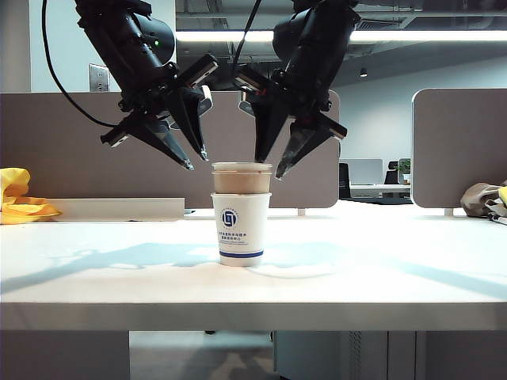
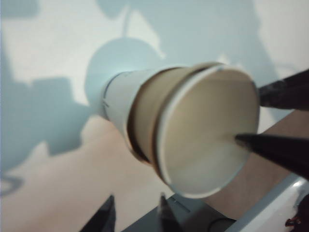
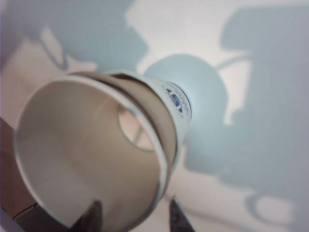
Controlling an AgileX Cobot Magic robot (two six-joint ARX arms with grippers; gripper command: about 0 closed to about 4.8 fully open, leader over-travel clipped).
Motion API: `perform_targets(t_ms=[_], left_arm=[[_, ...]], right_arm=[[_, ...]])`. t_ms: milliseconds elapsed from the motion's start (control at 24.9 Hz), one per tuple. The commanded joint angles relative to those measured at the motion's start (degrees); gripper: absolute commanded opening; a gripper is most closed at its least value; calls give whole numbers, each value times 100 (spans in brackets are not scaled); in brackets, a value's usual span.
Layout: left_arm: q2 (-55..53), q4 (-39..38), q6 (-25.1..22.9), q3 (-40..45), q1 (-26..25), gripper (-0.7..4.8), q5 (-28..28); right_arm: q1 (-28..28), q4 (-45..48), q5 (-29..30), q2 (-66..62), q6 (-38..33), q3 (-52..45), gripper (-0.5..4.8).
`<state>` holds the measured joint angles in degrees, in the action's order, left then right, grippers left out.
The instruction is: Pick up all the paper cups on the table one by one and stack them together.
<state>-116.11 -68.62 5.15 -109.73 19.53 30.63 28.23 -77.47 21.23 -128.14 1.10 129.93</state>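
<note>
Three paper cups stand nested in one upright stack mid-table (image 1: 380,261). The outer one is a white cup with a blue logo (image 1: 241,229). A brown cup (image 1: 242,183) sits inside it, and a white rim (image 1: 242,167) tops the stack. My right gripper (image 1: 268,167) (image 3: 133,215) is open and straddles the stack's right rim, one finger over the mouth and the other outside the wall. My left gripper (image 1: 197,161) (image 2: 136,212) hangs mostly shut and empty just above and left of the rim. The left wrist view shows the nested cups (image 2: 212,130) with the right gripper's fingers (image 2: 275,147) at their mouth.
Grey partition panels (image 1: 79,142) run along the back of the table. A yellow cloth (image 1: 20,202) lies at the far left. A bag (image 1: 483,198) sits at the far right. The table's thick front edge (image 1: 253,315) faces the exterior camera.
</note>
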Motion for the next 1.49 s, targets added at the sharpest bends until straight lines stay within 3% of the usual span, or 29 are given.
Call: perform_targets(t_ms=[40,1286,1487], left_arm=[[28,11,-22,-13,9,114,155],[-245,236,131,-15,9,113,177],[-227,225,131,-131,11,114,476]], right_arm=[[0,13,-55,105,42,83,173],[-151,-175,-459,92,48,186,189],[-151,-138,-459,98,87,118,189]])
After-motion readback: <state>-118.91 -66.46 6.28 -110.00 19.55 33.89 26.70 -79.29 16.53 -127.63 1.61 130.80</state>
